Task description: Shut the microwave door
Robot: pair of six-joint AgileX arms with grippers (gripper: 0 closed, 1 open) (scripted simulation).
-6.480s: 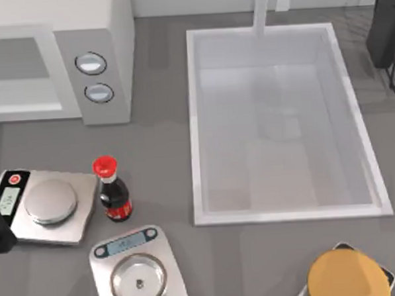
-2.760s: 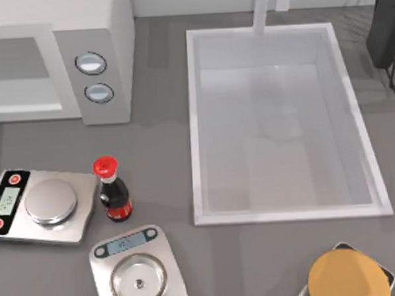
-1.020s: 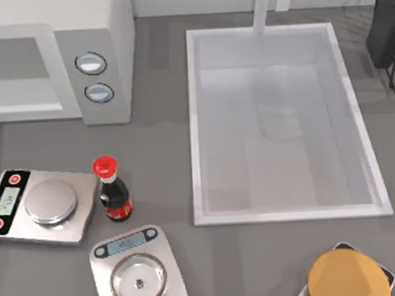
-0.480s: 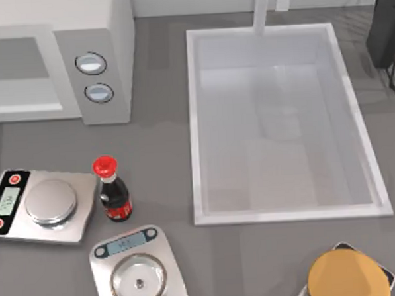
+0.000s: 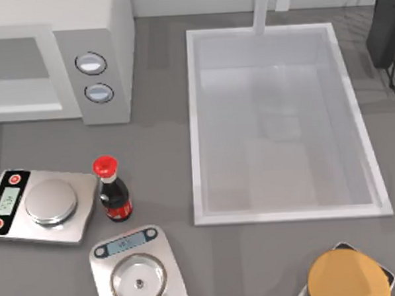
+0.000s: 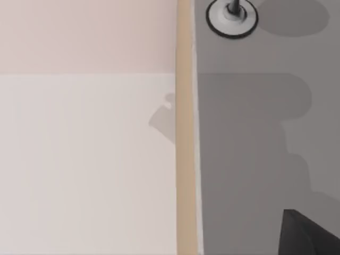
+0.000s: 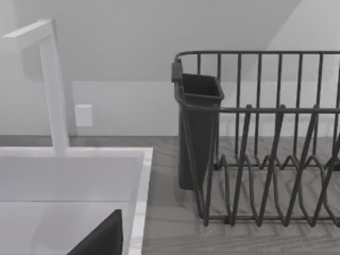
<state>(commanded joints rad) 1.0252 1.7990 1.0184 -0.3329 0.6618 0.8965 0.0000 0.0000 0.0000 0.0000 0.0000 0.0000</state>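
A dark corner of our left gripper [image 6: 313,236] shows in the left wrist view, above a grey surface and beside a pale panel with a tan edge. We cannot tell whether it is released or clenched. We cannot tell either whether that panel is the door. Our right gripper [image 7: 103,239] shows as a dark wedge over the sink [image 7: 79,175], facing the rack [image 7: 265,159]; its state is equally unclear.

The microwave [image 5: 105,20] stands at the table's far left corner, its grey recess [image 5: 14,58] facing the near side. We cannot make out the door itself.

We judge the door to be a stiff, light, hinged panel. It should need a flat push near its free edge, away from the hinge, rather than a grasp. The heavy body should stay put under that push.

Counted: 1 microwave with 2 dials [image 5: 90,63], 2 scales [image 5: 45,206], 1 bottle [image 5: 112,192], 1 sink, 1 tap [image 5: 262,9], 1 rack, and 1 orange-topped thing [image 5: 343,276] at the near right.
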